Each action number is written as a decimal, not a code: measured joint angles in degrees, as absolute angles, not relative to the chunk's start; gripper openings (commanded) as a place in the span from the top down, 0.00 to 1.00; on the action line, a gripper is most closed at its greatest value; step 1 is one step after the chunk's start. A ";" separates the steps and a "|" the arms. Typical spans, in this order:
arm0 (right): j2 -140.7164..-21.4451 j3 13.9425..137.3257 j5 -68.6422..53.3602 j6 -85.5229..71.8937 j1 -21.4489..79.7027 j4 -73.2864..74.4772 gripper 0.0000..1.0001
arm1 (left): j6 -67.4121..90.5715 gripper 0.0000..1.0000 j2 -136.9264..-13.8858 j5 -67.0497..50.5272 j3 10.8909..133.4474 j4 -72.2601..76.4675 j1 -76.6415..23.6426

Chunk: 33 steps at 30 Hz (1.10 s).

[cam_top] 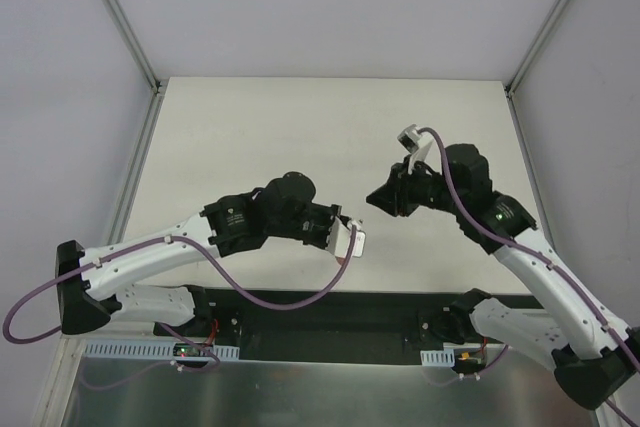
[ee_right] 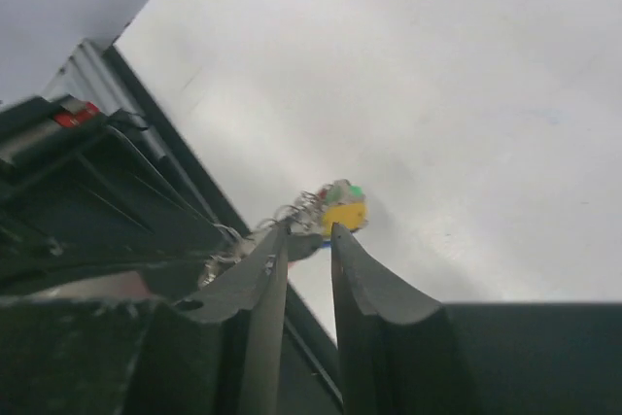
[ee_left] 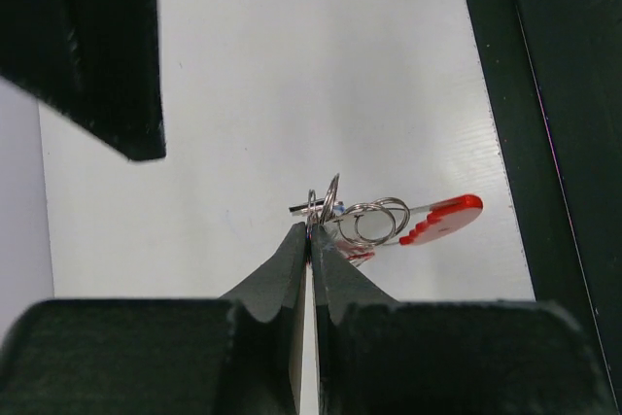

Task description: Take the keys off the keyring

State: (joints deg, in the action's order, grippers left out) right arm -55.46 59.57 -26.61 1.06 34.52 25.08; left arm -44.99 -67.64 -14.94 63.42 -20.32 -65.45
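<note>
My left gripper (ee_left: pixel 311 232) is shut on the keyring (ee_left: pixel 374 221), a cluster of thin silvery rings at its fingertips, held above the table. A key with a red head (ee_left: pixel 442 220) sticks out to the right of the rings. In the right wrist view the bunch shows a yellow key head (ee_right: pixel 345 214) with a green one (ee_right: pixel 356 191) behind it. My right gripper (ee_right: pixel 308 230) is open by a narrow gap, its tips right beside the bunch with nothing between them. In the top view the left gripper (cam_top: pixel 352 232) and right gripper (cam_top: pixel 380 199) are close together; the keys are too small to make out there.
The white table (cam_top: pixel 300 127) runs between grey walls and metal frame posts. A black base strip (cam_top: pixel 330 307) lies along the near edge, also seen in the left wrist view (ee_left: pixel 564 143). The right gripper's black body (ee_left: pixel 97 46) hangs at the upper left of that view.
</note>
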 measured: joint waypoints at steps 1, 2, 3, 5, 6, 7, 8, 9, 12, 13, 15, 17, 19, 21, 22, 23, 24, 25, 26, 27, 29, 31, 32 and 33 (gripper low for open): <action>-53.67 57.87 -24.91 1.61 34.48 24.01 0.71 | -44.29 1.00 -67.13 -14.96 62.72 -19.40 -64.99; -51.09 55.37 -23.03 2.52 34.46 22.06 0.71 | -43.55 1.00 -66.61 -15.14 61.93 -18.46 -64.47; -48.40 53.12 -21.47 3.44 34.46 20.84 0.71 | -42.78 1.00 -66.24 -15.57 61.36 -17.76 -63.94; -43.09 48.84 -19.33 5.98 34.46 17.26 0.70 | -41.28 1.00 -65.52 -16.62 60.62 -16.47 -62.74; -40.88 47.00 -18.72 7.22 34.46 15.46 0.70 | -40.64 1.00 -65.17 -17.52 60.25 -15.62 -62.00; -38.98 45.39 -18.70 8.56 34.46 13.74 0.69 | -39.77 1.00 -64.69 -18.46 59.86 -14.79 -61.25; -37.74 44.31 -19.03 9.82 34.46 12.56 0.67 | -39.24 1.00 -64.20 -19.40 59.31 -13.91 -60.47; -36.60 43.07 -20.01 11.31 34.46 10.79 0.63 | -38.50 1.00 -63.46 -20.43 58.54 -12.86 -59.68; -35.68 40.45 -24.82 15.27 34.46 7.60 0.61 | -36.56 1.00 -61.19 -23.70 56.40 -10.41 -57.41; -35.68 39.77 -26.94 16.32 34.46 6.70 0.61 | -35.79 1.00 -60.49 -25.02 56.07 -10.02 -56.62; -35.97 38.72 -30.70 17.87 34.46 5.50 0.60 | -34.57 1.00 -59.70 -27.09 55.99 -8.86 -55.55; -36.45 38.09 -34.26 19.05 34.48 4.34 0.60 | -33.52 1.00 -59.24 -28.82 55.99 -7.70 -54.83; -37.04 38.00 -36.73 20.03 34.74 2.96 0.62 | -32.40 1.00 -58.74 -30.61 55.96 -6.92 -54.24; -38.11 38.04 -39.07 21.02 35.09 1.67 0.64 | -31.44 1.00 -58.22 -32.40 55.70 -5.82 -53.89; -38.52 38.26 -40.03 21.54 35.48 1.52 0.65 | -30.76 1.00 -57.89 -33.12 55.51 -5.28 -53.71; -39.16 38.57 -40.77 21.96 35.94 1.37 0.65 | -30.22 1.00 -57.65 -33.95 55.35 -4.73 -53.49; -39.72 38.92 -41.34 22.37 36.60 1.28 0.65 | -29.54 1.00 -57.45 -34.57 55.33 -4.43 -53.17; -40.05 39.27 -41.65 22.94 37.41 1.19 0.66 | -28.93 1.00 -57.28 -35.29 55.33 -3.86 -53.10; -40.18 39.64 -41.95 23.46 38.22 1.15 0.66 | -28.23 1.00 -57.10 -35.99 55.33 -3.22 -52.77; -40.21 39.99 -42.15 23.88 38.98 1.13 0.67 | -27.70 1.00 -56.93 -36.27 55.33 -2.79 -52.75; -40.21 41.08 -42.22 24.93 40.93 1.10 0.68 | -26.28 1.00 -56.49 -37.47 55.09 -1.19 -52.38; -40.21 42.24 -42.15 25.78 42.78 1.08 0.70 | -24.84 1.00 -55.96 -38.65 54.46 0.54 -52.12; -40.21 42.63 -42.02 26.13 43.38 1.06 0.70 | -24.34 1.00 -55.88 -39.13 54.24 1.13 -52.01; -40.21 43.09 -41.71 26.48 44.12 1.08 0.72 | -23.83 1.00 -55.83 -39.48 54.06 1.65 -51.99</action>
